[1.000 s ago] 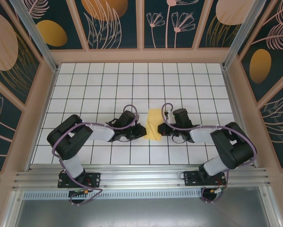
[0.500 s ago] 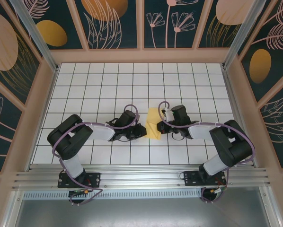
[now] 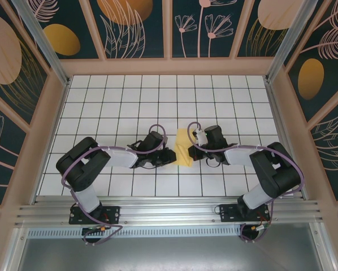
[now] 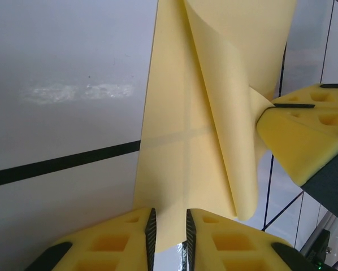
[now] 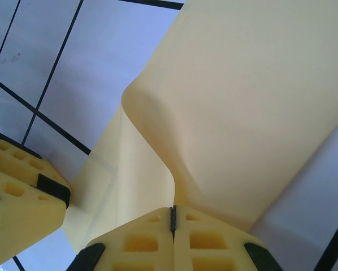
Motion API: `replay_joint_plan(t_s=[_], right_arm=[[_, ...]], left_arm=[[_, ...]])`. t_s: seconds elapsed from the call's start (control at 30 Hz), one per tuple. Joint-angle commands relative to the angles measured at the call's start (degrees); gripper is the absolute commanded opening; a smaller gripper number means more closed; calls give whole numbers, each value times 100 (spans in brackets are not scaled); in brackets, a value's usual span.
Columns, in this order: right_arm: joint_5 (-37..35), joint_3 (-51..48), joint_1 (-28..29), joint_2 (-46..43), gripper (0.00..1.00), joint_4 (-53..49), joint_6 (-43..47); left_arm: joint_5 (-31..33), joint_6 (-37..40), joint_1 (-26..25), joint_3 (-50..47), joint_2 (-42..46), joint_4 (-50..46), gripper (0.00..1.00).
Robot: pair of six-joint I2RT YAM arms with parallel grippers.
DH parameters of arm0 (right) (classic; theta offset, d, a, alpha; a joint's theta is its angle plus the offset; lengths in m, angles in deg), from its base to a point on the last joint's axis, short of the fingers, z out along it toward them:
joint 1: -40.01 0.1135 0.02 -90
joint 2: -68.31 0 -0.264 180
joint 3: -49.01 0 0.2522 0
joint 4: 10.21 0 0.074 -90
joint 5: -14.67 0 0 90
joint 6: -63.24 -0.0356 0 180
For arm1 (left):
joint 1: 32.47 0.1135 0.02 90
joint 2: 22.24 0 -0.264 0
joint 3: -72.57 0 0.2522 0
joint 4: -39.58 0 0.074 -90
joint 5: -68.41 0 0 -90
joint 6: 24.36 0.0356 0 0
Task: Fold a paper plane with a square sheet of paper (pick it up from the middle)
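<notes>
- I had the right gripper point(image 5: 172, 217) pressed together, pinching a raised flap of the square sheet of paper point(image 3: 184, 148).
- The left gripper point(image 4: 169, 226) stood slightly apart around one end.
- The paper lay mid-table point(image 3: 129, 101), between both grippers. I judged it light and floppy, best held by its edges.

My right gripper point(image 3: 191, 150) has crept left and a little farther from me, dragging the pinched flap of the pale-yellow square sheet of paper point(image 3: 183, 145) inward, so the yellow patch looks narrower. The left gripper point(image 3: 172, 157) has loosened slightly.
</notes>
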Motion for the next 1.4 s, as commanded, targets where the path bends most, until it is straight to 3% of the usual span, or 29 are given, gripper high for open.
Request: replay_joint_plan(t_s=[0.0, 0.37, 0.63, 1.37], right_arm=[[111, 64, -38, 87, 2, 98, -44], [157, 49, -43, 129, 2, 177, -48], [58, 194, -103, 127, 2, 37, 32], [-8, 470, -140, 463, 3, -209, 473]], left_arm=[[160, -144, -3, 137, 194, 165, 27], [-253, -515, -184, 464, -486, 723, 27], [256, -616, -223, 166, -427, 478, 24], [366, -402, -230, 170, -461, 185, 23]])
